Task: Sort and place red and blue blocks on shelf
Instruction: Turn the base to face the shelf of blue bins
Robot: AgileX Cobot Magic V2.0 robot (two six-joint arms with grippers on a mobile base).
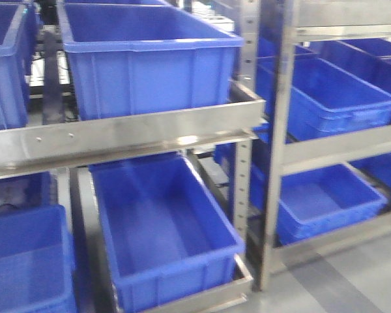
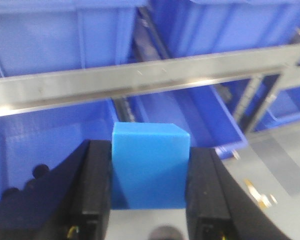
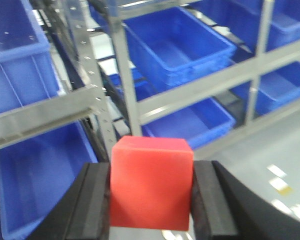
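**Both blocks gripped in front of the shelf**

Front view: the flat front rail of the shelf (image 1: pixel 117 134) crossed mid-frame. An upper bin (image 1: pixel 150 65) sat just behind it and a lower bin (image 1: pixel 163 228) lay open beneath. Bare floor (image 1: pixel 352 274) offered room at lower right. A second rack (image 1: pixel 280 130) with more bins filled the right side.

Left wrist view: the left end effector (image 2: pixel 150 155) was clamped on the blue block (image 2: pixel 150 172) at bottom centre. Its black fingers (image 2: pixel 97 185) pressed both sides, and the rail slanted across above.

Right wrist view: the right end effector (image 3: pixel 151 170) gripped the red block (image 3: pixel 151 185) at bottom centre. An upright post (image 3: pixel 125 85) and bins stood beyond.
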